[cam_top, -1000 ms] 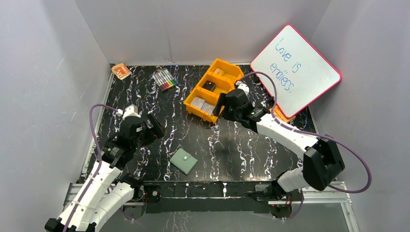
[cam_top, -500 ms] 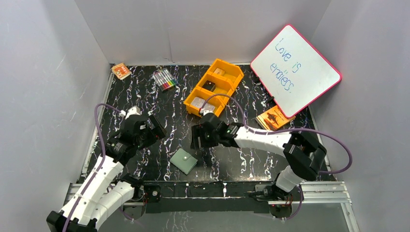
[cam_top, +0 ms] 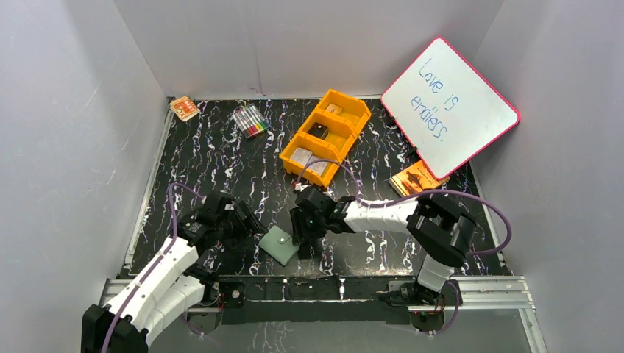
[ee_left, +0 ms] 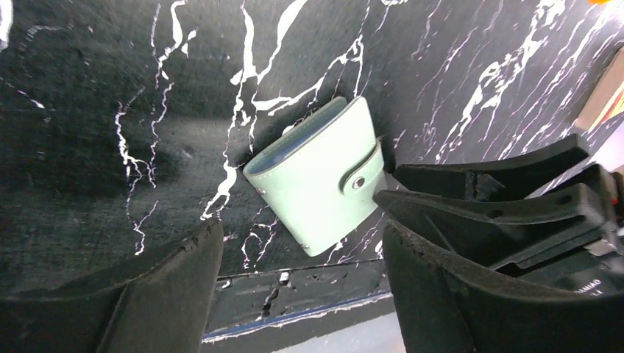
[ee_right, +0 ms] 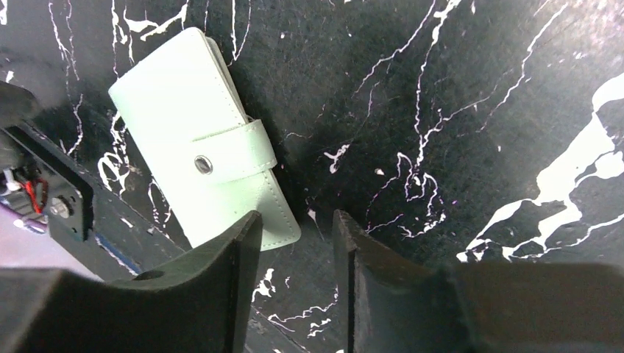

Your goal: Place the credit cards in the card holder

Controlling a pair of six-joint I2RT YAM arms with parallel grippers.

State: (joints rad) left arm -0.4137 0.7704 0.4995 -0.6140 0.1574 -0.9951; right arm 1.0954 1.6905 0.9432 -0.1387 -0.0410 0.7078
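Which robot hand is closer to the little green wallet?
Right. The right gripper is at the card holder's strap edge, maybe touching; the left gripper hangs a little way off its other side.

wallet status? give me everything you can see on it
The wallet is small, square, sage green, leather-like with stitched edges. It is closed, a strap fastened across by a round metal snap; a blue-grey lining shows at its edge. It lies flat on the black marbled table, near the front edge, turned diagonally. The right gripper sits at its strap side, jaws slightly apart; contact unclear. The left gripper hovers open on the other side.
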